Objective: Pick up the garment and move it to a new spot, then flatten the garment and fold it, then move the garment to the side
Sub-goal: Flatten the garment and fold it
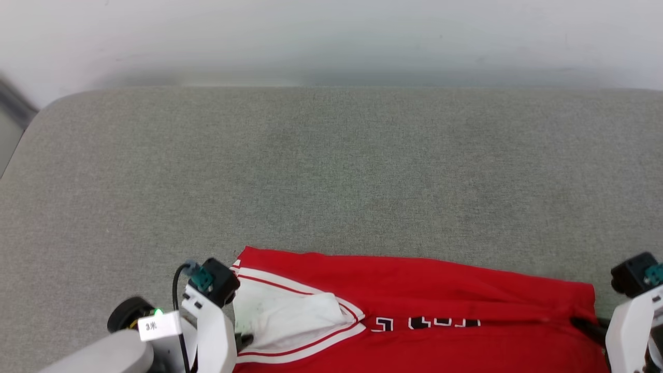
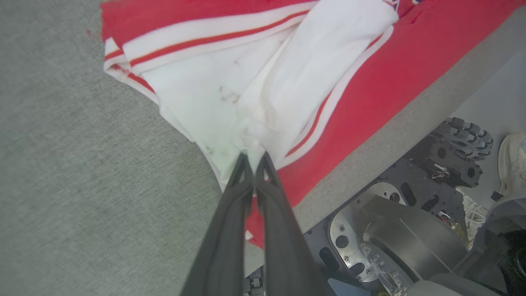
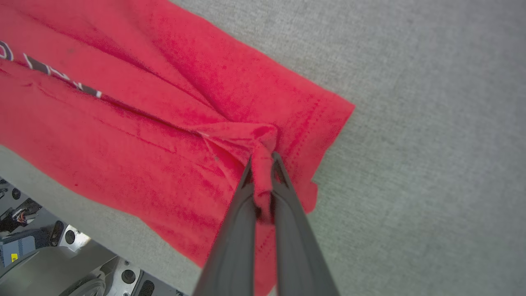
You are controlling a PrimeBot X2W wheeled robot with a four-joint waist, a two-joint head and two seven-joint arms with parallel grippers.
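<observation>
Garment lies at near edge of grey table. Your left gripper is clamped on white sleeve panel, right gripper on red hem fold. Cloth looks soft, light, limp: expect sag between holds, so take it at opposite ends.

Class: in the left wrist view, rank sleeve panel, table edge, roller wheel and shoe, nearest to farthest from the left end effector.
1. Sleeve panel, white, pinched in the left end effector.
2. Table edge, to its right.
3. Roller wheel, far right.
4. Shoe, pale, at the right border.
</observation>
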